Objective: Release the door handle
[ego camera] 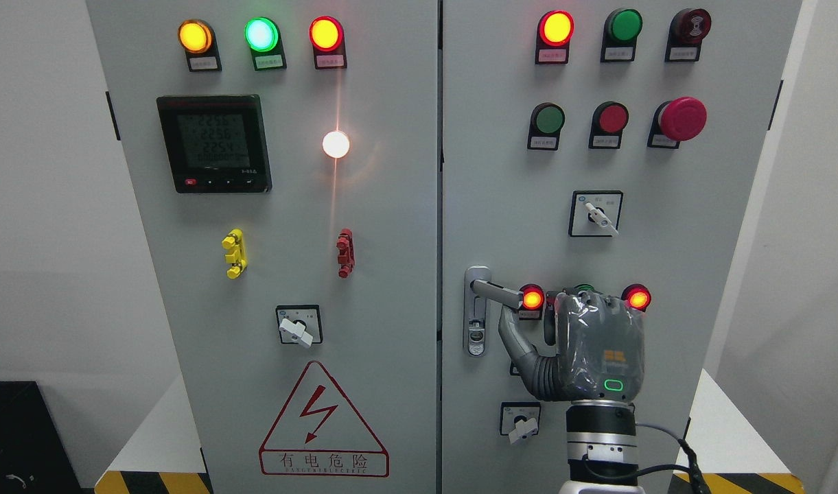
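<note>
The right robot hand [594, 343] rose from the bottom edge, right of the middle, its grey back turned to the camera in front of the right door [666, 240] of a grey electrical cabinet. The door handle [495, 291] sat low on that door near the centre seam, its lever sticking out to the right from a silver plate [476, 312] with a keyhole. The thumb [511, 339] reached up and left so that its tip lay just under the lever, seemingly touching it, though the angle left actual contact unclear. The other fingers were hidden behind the palm, so whether the hand was clenched or released could not be told. A lit red lamp [532, 298] glowed just beside the lever's end, and another [637, 298] showed past the hand's right shoulder. Below the thumb sat a rotary switch [521, 420]. Higher on the same door were a red mushroom button [683, 118] and a selector switch [597, 214]. The left door [288, 261] carried a digital meter [214, 144] and a red lightning warning triangle [322, 422].
</note>
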Available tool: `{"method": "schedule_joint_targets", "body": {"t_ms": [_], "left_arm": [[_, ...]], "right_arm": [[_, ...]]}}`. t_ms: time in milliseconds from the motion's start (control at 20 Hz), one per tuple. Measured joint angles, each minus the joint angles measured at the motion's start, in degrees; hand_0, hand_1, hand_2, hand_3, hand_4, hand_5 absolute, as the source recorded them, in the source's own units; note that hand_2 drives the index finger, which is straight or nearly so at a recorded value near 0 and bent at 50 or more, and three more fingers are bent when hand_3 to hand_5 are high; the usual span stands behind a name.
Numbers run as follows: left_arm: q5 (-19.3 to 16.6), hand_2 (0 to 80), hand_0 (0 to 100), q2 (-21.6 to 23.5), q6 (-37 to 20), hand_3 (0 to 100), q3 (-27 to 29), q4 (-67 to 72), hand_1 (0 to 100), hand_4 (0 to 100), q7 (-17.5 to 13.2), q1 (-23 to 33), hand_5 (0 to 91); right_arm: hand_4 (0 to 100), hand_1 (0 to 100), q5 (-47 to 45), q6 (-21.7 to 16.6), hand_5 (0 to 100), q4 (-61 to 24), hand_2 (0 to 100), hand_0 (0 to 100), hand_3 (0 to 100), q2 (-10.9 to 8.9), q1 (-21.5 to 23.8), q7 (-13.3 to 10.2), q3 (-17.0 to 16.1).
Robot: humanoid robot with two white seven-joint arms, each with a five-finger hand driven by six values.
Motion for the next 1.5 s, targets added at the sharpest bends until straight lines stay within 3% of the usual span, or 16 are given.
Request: {"method": "schedule_joint_targets", "body": {"t_ms": [1051, 1502], "left_arm": [[0.00, 0.0, 12, 0.00, 0.00, 0, 0.00, 0.00, 56, 0, 0.00, 0.00, 0.0], [0.00, 0.0, 12, 0.00, 0.00, 0, 0.00, 0.00, 56, 0, 0.00, 0.00, 0.0]], "right_arm": [[95, 28, -0.23, -0.47, 99, -0.39, 100, 44, 100, -0.42, 1.02, -1.46, 0.02], [94, 29, -0.33, -1.53, 99, -1.48, 100, 45, 100, -1.89, 3.26, -2.25, 0.06]]}}
